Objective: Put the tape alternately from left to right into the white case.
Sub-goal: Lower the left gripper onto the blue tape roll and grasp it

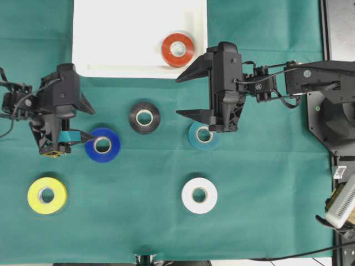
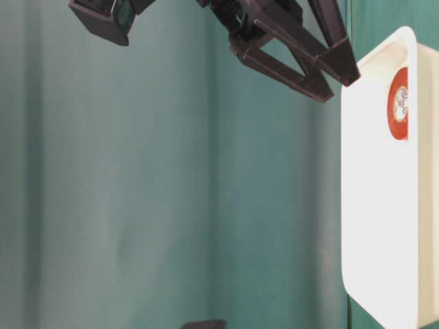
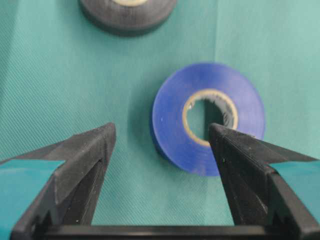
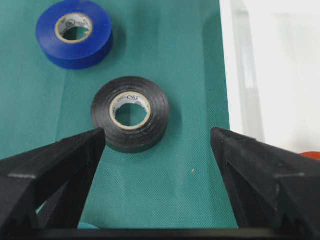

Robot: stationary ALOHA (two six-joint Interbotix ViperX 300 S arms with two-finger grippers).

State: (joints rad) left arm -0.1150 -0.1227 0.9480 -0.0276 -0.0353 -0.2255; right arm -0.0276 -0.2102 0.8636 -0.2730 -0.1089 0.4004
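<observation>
Overhead view: red roll [image 1: 177,49] already sat in the white case [image 1: 111,55]. I had the left claw [image 1: 77,136] spread wide, empty, lined up on the blue roll [image 1: 102,144] for its turn; right claw [image 1: 186,94] wide, empty.

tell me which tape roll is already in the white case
The red tape roll. It lies flat inside the white case, near its right end. The blue, black, light blue, yellow and white rolls all sit on the green cloth outside it.
</observation>
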